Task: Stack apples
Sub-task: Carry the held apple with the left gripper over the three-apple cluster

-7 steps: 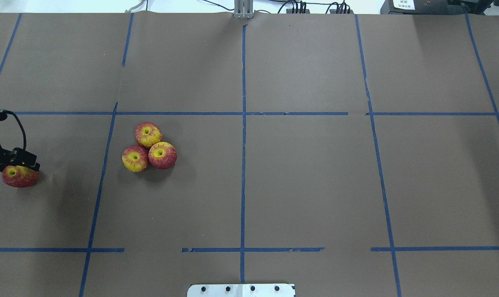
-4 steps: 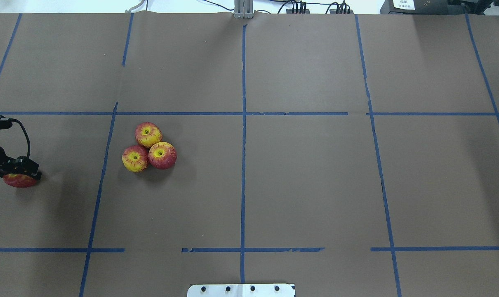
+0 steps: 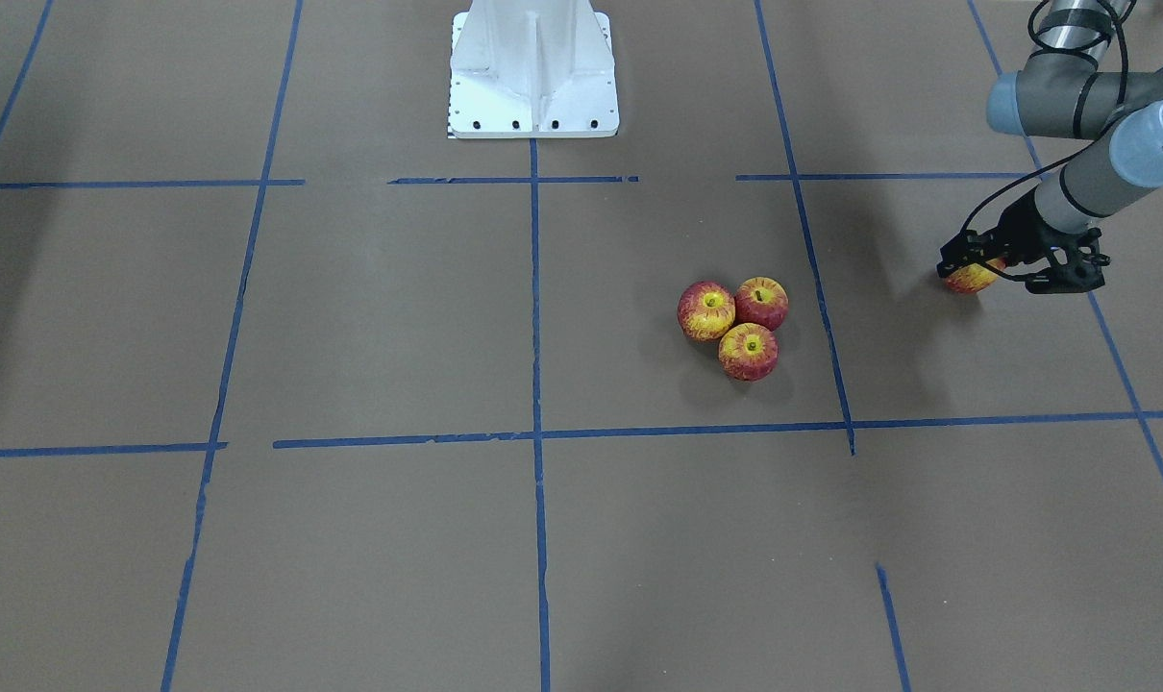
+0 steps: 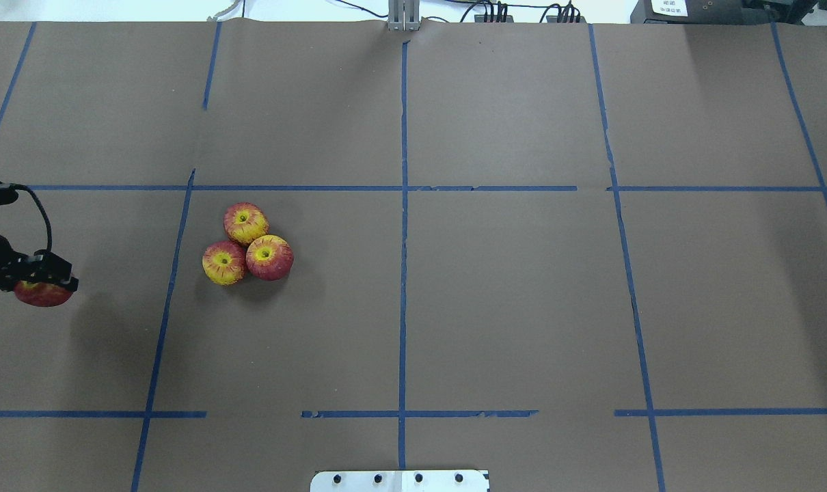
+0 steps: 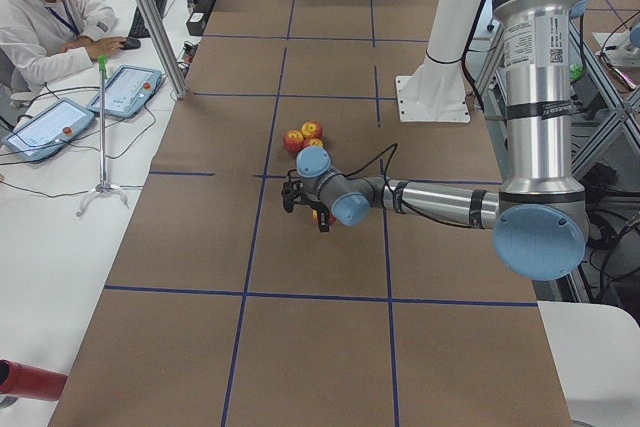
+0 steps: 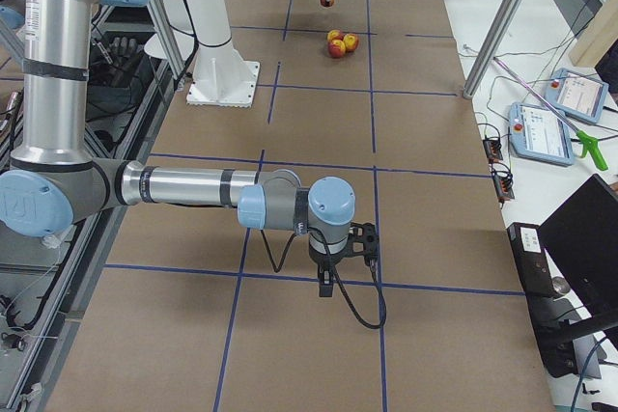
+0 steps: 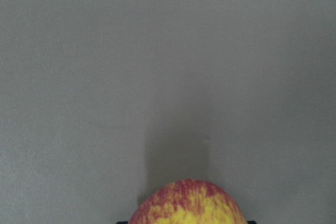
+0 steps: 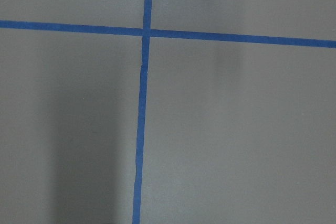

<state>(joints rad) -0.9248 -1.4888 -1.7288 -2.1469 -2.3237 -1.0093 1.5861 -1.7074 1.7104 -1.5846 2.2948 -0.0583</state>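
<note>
Three red-and-yellow apples (image 4: 247, 222) (image 4: 223, 262) (image 4: 269, 257) sit touching in a cluster on the brown paper, left of centre; the cluster also shows in the front view (image 3: 748, 351). A fourth apple (image 4: 43, 295) is at the far left edge, between the fingers of my left gripper (image 4: 44, 287), which is shut on it. The front view shows the same grip (image 3: 974, 271), and the apple's top fills the bottom of the left wrist view (image 7: 186, 205). My right gripper (image 6: 340, 282) hangs over the table far from the apples; it is open.
Blue tape lines (image 4: 402, 273) divide the brown paper into squares. The white robot base plate (image 3: 533, 67) stands at the robot's edge of the table. An operator (image 5: 55, 17) sits at a side desk with tablets (image 5: 125, 90); a slanted pole (image 5: 150, 17) stands there.
My left gripper came down over the far-left apple, covering its yellow top, then shifted a little to the right with the apple between its fingers. The three-apple cluster has not moved.
</note>
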